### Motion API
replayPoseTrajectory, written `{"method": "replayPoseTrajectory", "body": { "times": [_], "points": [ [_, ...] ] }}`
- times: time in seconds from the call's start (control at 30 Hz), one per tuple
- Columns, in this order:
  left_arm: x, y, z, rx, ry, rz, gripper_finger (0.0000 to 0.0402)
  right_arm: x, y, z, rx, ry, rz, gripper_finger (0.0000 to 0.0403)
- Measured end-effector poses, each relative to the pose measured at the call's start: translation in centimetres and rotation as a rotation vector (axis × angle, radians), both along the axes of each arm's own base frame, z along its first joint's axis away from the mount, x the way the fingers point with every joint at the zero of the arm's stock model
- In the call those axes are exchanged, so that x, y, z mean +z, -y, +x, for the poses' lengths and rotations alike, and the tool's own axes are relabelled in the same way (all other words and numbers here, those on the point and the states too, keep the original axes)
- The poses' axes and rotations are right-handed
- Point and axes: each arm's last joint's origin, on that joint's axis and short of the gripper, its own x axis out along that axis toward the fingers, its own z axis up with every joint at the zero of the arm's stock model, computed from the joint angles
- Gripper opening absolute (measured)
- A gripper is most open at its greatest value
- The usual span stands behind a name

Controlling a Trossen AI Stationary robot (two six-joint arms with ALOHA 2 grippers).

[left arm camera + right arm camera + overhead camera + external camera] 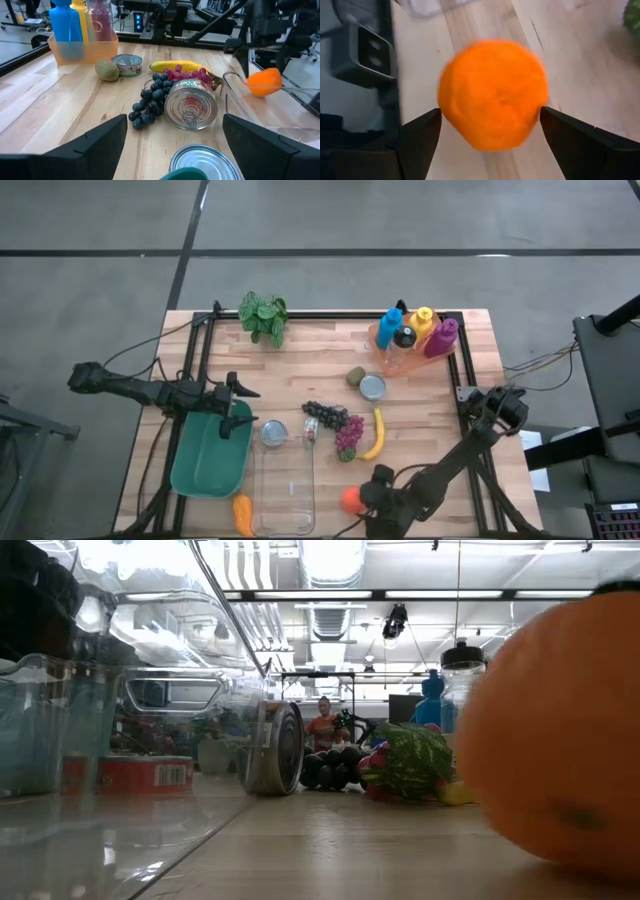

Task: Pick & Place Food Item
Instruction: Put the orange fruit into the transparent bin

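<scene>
We have the right tool [366, 498] down at the near edge of the desk [440, 395], its fingers spread wide on either side of the orange [351, 499], which sits on the wood just right of the clear container [284, 485]. In the right wrist view the orange [493, 95] fills the gap between the two fingers, and we cannot tell whether either pad is already touching its skin; nothing is gripped yet. The left tool [238, 408] hangs open as well, empty, over the far right corner of the green bin [198, 470], looking across at a tipped can [190, 104], dark grapes [150, 99], a banana [177, 65] and a kiwi [107, 70]. We judge the orange to be the item in hand and the closing of the fingers to be the next step. The main risk is the round fruit itself: if the fingers close off-centre or too low on its curve, it may squirt out and roll, either off the near edge of the desk or against the container wall. A second worry is the container just beside it; a wide swing on lifting could knock its rim. Closing too gently may let the orange slip as it rises.
</scene>
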Motion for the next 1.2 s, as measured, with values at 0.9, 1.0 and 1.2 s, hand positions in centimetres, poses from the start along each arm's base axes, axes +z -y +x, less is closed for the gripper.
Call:
{"method": "replayPoseTrajectory", "body": {
  "times": [0.9,1.0,1.2],
  "points": [
    [0.0,0.0,0.0,0.000,0.000,0.000,0.0336,0.0,-1.2,0.6,-0.127,0.109,-0.058,0.0334],
    [0.0,0.0,0.0,0.000,0.000,0.000,0.0336,0.0,-1.2,0.7,-0.107,0.107,-0.079,0.0334],
    [0.0,0.0,0.0,0.000,0.000,0.000,0.0336,0.0,-1.1,0.8,-0.098,0.111,-0.098,0.0334]
  ]
}}
